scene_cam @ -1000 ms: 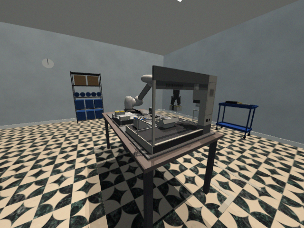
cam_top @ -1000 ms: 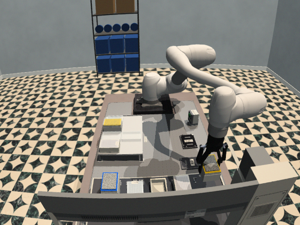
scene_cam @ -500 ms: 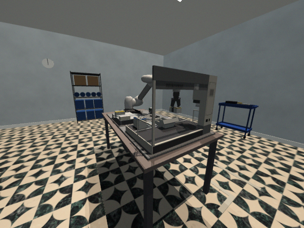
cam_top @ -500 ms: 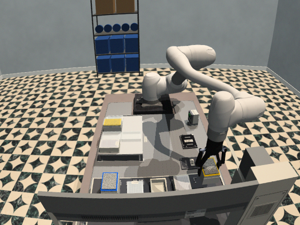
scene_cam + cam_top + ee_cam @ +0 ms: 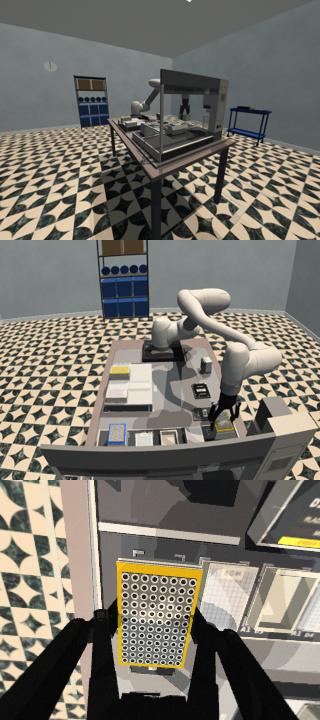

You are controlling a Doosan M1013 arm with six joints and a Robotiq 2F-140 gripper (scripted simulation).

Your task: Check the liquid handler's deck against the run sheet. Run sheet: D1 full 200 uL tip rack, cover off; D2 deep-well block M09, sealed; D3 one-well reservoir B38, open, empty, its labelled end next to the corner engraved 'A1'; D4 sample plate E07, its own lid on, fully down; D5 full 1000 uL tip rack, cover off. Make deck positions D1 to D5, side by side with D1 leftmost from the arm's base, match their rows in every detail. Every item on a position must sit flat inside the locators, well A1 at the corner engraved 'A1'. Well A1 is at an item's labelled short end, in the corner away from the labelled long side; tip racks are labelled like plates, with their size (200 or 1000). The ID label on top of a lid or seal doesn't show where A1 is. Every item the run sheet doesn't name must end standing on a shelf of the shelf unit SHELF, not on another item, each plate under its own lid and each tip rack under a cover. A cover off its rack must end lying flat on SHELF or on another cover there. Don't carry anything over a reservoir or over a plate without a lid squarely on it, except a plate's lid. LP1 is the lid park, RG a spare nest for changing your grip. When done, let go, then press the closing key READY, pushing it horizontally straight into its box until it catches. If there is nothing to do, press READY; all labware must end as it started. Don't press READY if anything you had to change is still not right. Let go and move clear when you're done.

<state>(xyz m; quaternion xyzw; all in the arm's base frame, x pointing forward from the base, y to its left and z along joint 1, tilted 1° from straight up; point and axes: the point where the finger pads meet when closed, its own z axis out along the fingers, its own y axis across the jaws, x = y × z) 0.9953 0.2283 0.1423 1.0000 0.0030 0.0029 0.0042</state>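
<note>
My gripper [image 5: 223, 422] is shut on a yellow-rimmed tip rack [image 5: 223, 420], uncovered and full of tips, gripping its long sides. The rack is low over the rightmost deck position in the top view; I cannot tell whether it rests there. In the wrist view the rack [image 5: 157, 615] fills the space between my fingers. Beside it in the deck row are a plate with a clear top [image 5: 194, 434], an open empty reservoir [image 5: 169, 437], another clear plate [image 5: 143, 439] and a blue-rimmed tip rack [image 5: 116, 433]. The plate [image 5: 227, 597] and reservoir [image 5: 280, 602] also show in the wrist view.
The shelf unit [image 5: 129, 387] on the table's left holds another yellow tip rack [image 5: 119, 369], a covered item [image 5: 117, 393] and a flat clear cover [image 5: 139, 385]. Two dark nests [image 5: 201, 390] [image 5: 200, 413] lie behind the deck. A small key box [image 5: 206, 364] stands near the arm's base. The handler's gantry [image 5: 160, 454] spans the front.
</note>
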